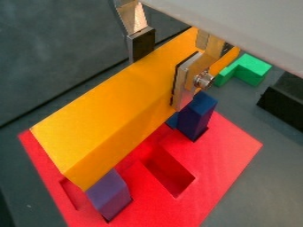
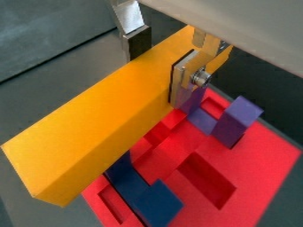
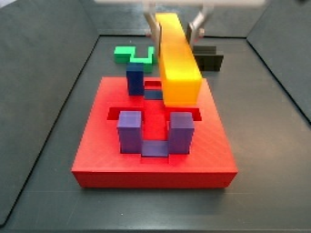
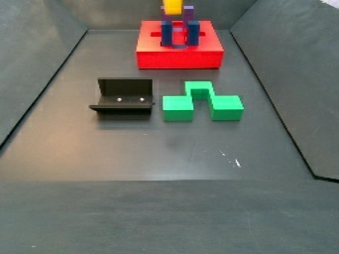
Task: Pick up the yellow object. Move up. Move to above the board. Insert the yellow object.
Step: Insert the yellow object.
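Note:
My gripper [image 1: 164,60] is shut on the yellow object [image 1: 112,120], a long yellow-orange bar gripped near its middle between a dark pad and a silver finger [image 1: 190,82]. The bar hangs in the air over the board [image 1: 225,155], a red slab with square recesses, two blue posts [image 1: 196,115] and two purple posts [image 1: 110,193]. The same grip shows again with the gripper [image 2: 161,58], the yellow object [image 2: 101,133] and the board [image 2: 260,173]. In a side view the yellow object [image 3: 179,59] reaches out above the board [image 3: 152,157] and its purple posts [image 3: 130,127].
A green zigzag block [image 3: 134,56] and the dark fixture [image 3: 209,60] stand on the grey floor beyond the board. In a side view the fixture [image 4: 121,99] and the green block [image 4: 201,102] lie mid-floor, with the board [image 4: 181,55] at the far end.

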You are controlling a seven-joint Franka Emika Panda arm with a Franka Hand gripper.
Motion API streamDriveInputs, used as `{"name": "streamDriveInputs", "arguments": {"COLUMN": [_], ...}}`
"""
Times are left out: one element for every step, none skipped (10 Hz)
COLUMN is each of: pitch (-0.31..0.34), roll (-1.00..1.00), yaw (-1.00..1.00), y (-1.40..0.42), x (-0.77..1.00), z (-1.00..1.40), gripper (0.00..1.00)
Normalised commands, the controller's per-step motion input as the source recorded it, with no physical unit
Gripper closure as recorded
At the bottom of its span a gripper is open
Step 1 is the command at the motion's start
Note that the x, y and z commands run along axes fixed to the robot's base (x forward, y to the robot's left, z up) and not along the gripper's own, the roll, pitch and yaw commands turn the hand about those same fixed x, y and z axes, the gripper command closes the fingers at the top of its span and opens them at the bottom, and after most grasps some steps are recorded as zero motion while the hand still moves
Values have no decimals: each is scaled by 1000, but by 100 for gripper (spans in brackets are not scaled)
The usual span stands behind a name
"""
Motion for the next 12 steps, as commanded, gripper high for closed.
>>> {"name": "streamDriveInputs", "arguments": {"pitch": [-11,0,0,0,0,0,0,0,-3,-4,0,16], "roll": [0,0,-46,-47,-26,7,21,0,0,59,186,189], "yaw": [-9,-17,-149,-131,-57,0,20,20,0,0,-97,-126], "y": [0,0,0,-17,-143,-380,-386,-163,0,0,3,0], "x": [-60,-269,-314,-260,-234,-106,-117,-23,0,0,0,0], "z": [-511,-377,-229,-86,-14,-40,-14,-97,-163,-200,-154,-109], "gripper": [100,100,100,100,100,100,100,100,100,100,100,100]}}
